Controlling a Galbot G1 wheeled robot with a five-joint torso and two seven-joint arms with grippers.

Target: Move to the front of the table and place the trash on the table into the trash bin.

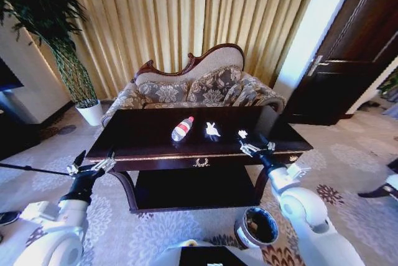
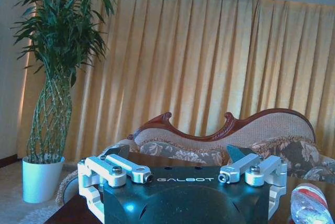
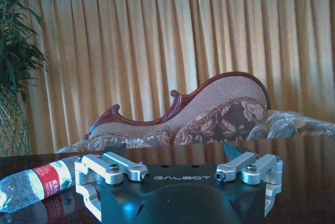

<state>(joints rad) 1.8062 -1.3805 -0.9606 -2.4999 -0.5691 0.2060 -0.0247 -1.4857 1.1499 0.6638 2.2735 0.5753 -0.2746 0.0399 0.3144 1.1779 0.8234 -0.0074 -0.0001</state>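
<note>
Head view, left to right. Left hand (image 1: 93, 165): fingers spread open and holding nothing, raised beside the front left corner of the dark glossy counter (image 1: 149, 143). Bottle (image 1: 182, 128): clear plastic with a red label and red cap, lying on its side on the counter top, left of centre, with its cap toward the sofa (image 1: 205, 86) behind the counter. First paper wad (image 1: 212, 130): crumpled white, lying apart from the bottle near the middle of the top. Second paper wad (image 1: 242, 133): smaller, lying to the right of the first, just beyond the right hand (image 1: 256, 147). Right hand: fingers spread open and empty, poised over the counter's front right edge. Trash bin (image 1: 257, 227): round, dark inside, standing on the patterned carpet below and in front of the counter's right end, beside the right arm.
</note>
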